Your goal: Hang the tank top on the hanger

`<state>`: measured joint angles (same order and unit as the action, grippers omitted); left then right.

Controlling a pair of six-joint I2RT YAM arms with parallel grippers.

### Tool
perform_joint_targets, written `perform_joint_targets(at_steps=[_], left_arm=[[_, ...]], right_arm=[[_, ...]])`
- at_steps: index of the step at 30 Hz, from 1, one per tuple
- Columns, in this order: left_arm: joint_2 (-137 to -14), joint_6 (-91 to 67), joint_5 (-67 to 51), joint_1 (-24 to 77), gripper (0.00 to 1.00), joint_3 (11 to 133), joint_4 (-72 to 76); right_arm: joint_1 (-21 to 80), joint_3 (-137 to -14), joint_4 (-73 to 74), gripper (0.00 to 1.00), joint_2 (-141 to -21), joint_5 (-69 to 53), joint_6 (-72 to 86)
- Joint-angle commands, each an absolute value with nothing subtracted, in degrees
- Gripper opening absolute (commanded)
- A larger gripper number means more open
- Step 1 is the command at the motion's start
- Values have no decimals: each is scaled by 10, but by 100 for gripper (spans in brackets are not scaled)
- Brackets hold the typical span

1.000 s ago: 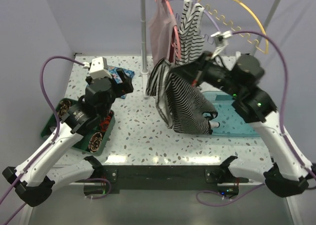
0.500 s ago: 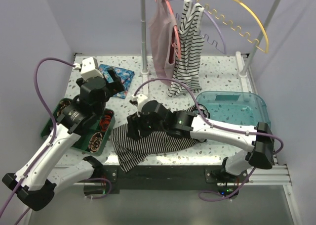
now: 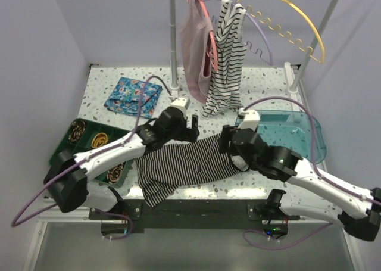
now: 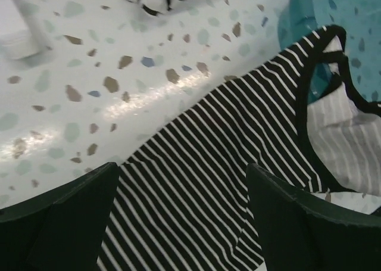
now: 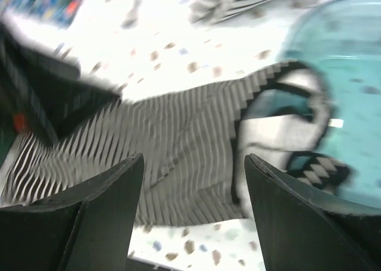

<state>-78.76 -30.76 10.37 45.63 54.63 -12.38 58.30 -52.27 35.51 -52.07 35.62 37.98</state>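
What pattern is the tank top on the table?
The tank top is black with thin white stripes and black trim; clearest in the left wrist view.

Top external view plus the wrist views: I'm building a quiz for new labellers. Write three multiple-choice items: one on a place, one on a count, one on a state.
1. Where is the tank top?
A. Spread on the table, straps on the teal tray
B. Bunched on the floor
C. Hanging up

2. How many garments hang on the rack?
A. One
B. Four
C. Two

3. What is the state of the left gripper?
A. Shut on a strap
B. Open, holding nothing
C. Shut on the hem

Answers:
1 A: the top view shows it lying flat between the arms, strap end over the tray's edge.
2 C: only the pink top and the striped top hang there.
3 B: the left wrist view shows its fingers wide apart above the fabric.
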Motion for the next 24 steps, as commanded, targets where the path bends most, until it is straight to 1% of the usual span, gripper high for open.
perform_joint_targets(at_steps=[1, 5, 6, 9, 10, 13, 19, 24], left_arm=[[-847, -295, 53, 483, 92, 620, 10], [-948, -258, 6, 496, 89, 681, 61], [-966, -252, 4, 497, 89, 693, 72], [-1028, -226, -17, 497, 88, 749, 76], [-1060, -220, -22, 499, 87, 784, 69], [-1109, -193, -30, 504, 86, 839, 42], [-1159, -158, -23, 509, 84, 889, 14], [-1182, -154, -43, 517, 81, 915, -18]], right_arm=[[491, -489, 397, 70, -463, 393, 386], [386, -458, 398, 61, -455, 333, 361], [372, -444, 396, 61, -454, 299, 359], [333, -407, 370, 60, -439, 251, 366], [324, -398, 356, 60, -438, 240, 367], [272, -369, 336, 61, -445, 195, 372], [222, -329, 293, 61, -443, 134, 378], [213, -316, 274, 59, -452, 107, 388]])
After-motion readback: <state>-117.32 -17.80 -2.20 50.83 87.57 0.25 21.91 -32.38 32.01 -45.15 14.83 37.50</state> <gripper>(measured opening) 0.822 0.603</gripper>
